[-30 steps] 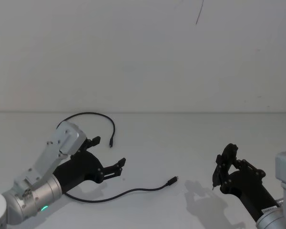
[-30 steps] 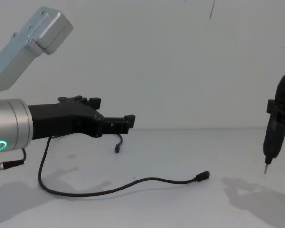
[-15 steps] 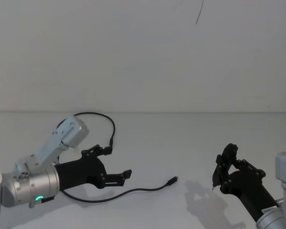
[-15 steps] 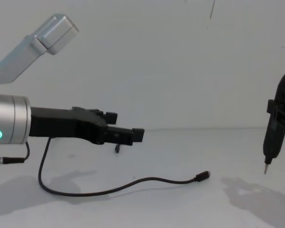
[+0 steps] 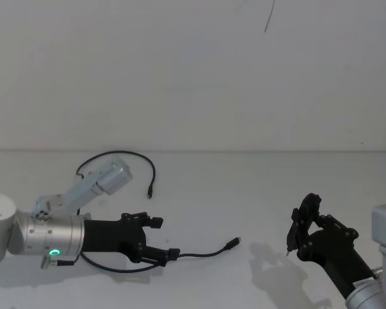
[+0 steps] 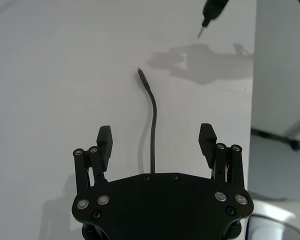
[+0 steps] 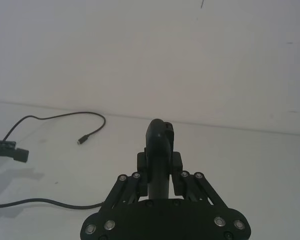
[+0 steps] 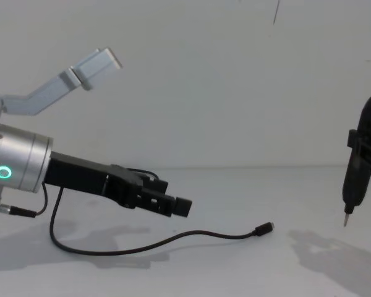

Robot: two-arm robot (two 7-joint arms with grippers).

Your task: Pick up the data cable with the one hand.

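Left gripper (image 5: 165, 238): fingers spread; held low at near left
Data cable (image 6: 153, 125): laid loosely at left; run between those fingers
Right gripper (image 5: 302, 225): parked near right
Surface: white table (image 5: 257, 187)
Room: plain white wall (image 5: 180, 77) behind

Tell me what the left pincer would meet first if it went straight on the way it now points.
Probably the long thin black data cable: the open black two-finger left pincer tilts down with that cord lined up between its fingers. The white tabletop lies right under it; depth is unclear.
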